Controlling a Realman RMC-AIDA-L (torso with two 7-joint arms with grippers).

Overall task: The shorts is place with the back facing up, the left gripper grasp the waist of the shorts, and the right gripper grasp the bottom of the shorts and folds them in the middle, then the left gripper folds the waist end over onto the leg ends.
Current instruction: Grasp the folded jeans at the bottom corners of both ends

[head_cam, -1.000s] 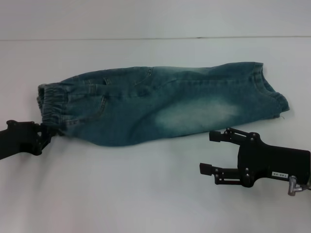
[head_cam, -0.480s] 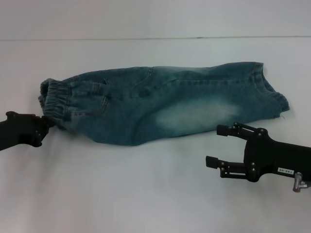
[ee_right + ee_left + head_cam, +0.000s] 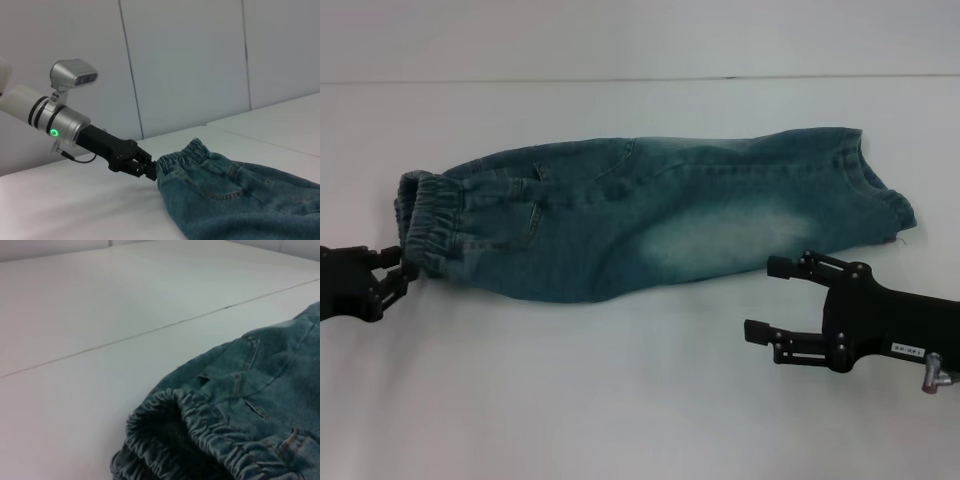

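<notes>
Left gripper [image 3: 402, 272], black two-finger claw: fingertips are sitting right at the near-left corner of the waist [image 3: 425, 225], the gathered elastic denim band. Right wrist view shows the same claw [image 3: 149, 169] with its tips against the band's edge [image 3: 182, 152]; fingers are looking narrow, nearly together, but I cannot tell whether they are actually pinching cloth or just touching it. Arm is running off the left edge, low to the white table [image 3: 570, 400].

Right gripper [image 3: 772, 298], black claw with a small white label on its body: fingers are spread wide, holding nothing, pointing left. Far finger is sitting just near of the denim's near edge, near finger is out over bare table. It is hovering near-right, close to the leg ends [image 3: 880, 200] but apart from them.

The shorts [image 3: 650, 220], faded blue-green denim, are lying folded lengthwise on the table, waist to the left, hems to the right, pocket stitching showing near the waist. Left wrist view is showing the ruched band [image 3: 175, 435] bunched open close to the camera.
</notes>
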